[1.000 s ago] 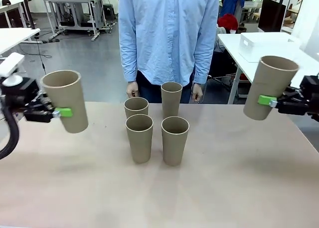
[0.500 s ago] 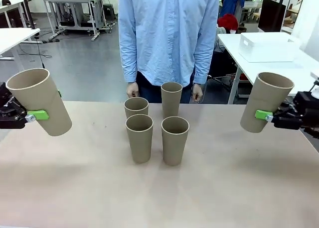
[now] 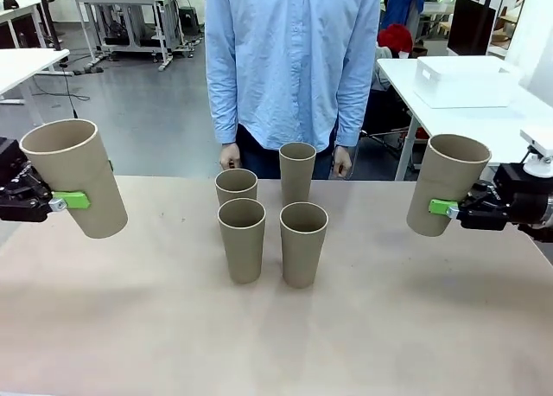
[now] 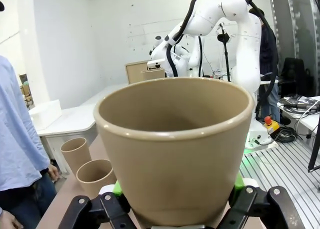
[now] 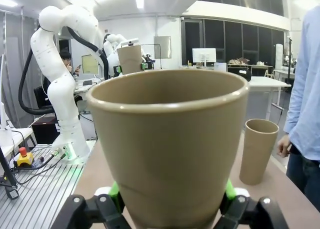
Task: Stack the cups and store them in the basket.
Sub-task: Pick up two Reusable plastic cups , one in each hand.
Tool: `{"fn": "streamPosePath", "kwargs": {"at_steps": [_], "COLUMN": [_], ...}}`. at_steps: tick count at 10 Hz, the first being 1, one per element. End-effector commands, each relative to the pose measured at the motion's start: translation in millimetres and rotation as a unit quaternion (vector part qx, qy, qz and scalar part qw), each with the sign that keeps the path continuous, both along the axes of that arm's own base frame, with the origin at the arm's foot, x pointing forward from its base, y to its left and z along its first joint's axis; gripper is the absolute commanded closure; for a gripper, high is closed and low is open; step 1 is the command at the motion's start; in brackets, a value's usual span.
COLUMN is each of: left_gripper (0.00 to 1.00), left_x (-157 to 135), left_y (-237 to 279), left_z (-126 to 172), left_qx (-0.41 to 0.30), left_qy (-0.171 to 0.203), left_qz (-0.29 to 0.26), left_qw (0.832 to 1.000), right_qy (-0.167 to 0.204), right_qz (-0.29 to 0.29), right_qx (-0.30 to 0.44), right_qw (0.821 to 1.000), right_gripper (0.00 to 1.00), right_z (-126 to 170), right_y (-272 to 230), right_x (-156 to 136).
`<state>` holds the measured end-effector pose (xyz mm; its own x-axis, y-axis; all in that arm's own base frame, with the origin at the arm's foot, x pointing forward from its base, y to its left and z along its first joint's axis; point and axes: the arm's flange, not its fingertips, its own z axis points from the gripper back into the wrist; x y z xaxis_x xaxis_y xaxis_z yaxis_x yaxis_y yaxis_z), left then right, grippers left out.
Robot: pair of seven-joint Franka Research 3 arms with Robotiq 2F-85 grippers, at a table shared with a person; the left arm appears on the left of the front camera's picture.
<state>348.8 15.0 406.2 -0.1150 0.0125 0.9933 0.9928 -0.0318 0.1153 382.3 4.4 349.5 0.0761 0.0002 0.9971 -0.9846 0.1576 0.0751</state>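
Counted six cups (image 3: 303, 243): four upright mid-bench (image 3: 389, 327), one clamped aloft per side (left end effector (image 3: 85, 188), right end effector (image 3: 449, 201)), the right-hand one lower and further inward than before.

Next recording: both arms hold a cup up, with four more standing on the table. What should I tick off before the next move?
1. Left gripper shut on left held cup, clear of the table: ok.
2. Right gripper shut on right held cup, clear of the table: ok.
3. Four table cups upright, mouths up: ok.
4. Person's hands at the far edge, behind the table cups: ok.
5. Held cups empty down to the bottom: cannot tell.
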Motion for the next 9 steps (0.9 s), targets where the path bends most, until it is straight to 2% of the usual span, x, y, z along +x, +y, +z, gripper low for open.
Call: {"fn": "streamPosePath", "kwargs": {"at_steps": [1, 3, 5, 6, 7, 9], "left_gripper": [0.15, 0.15, 0.15, 0.15, 0.15, 0.15], "left_x": [6.5, 15.1, 20.2, 23.2, 14.2, 14.2], "left_y": [-7.7, -14.3, -19.1, -22.2, -13.4, -13.4], "left_z": [6.9, 4.6, 2.4, 0.0, -1.2, -1.2], "left_qx": [0.000, -0.015, -0.025, -0.020, -0.015, -0.015], "left_qy": [0.021, 0.031, 0.021, 0.030, 0.024, 0.024], "left_qz": [0.016, 0.026, 0.023, 0.033, 0.021, 0.021], "left_qw": [1.000, 0.999, 0.999, 0.999, 0.999, 0.999], "right_qy": [-0.009, -0.006, 0.002, 0.020, -0.001, -0.001], "right_qz": [-0.021, -0.020, -0.008, 0.005, 0.001, 0.001], "right_qx": [-0.008, -0.013, -0.015, -0.010, -0.013, -0.013], "right_qw": [1.000, 1.000, 1.000, 1.000, 1.000, 1.000], "right_gripper": [0.16, 0.16, 0.16, 0.16, 0.16, 0.16], "right_z": [0.3, 1.1, -0.2, 0.0, 0.0, 0.0], "right_y": [33.3, 39.3, 39.8, 37.3, 7.0, 7.0], "right_x": [-91.1, -91.5, -92.2, -89.6, 2.4, 2.4]}}
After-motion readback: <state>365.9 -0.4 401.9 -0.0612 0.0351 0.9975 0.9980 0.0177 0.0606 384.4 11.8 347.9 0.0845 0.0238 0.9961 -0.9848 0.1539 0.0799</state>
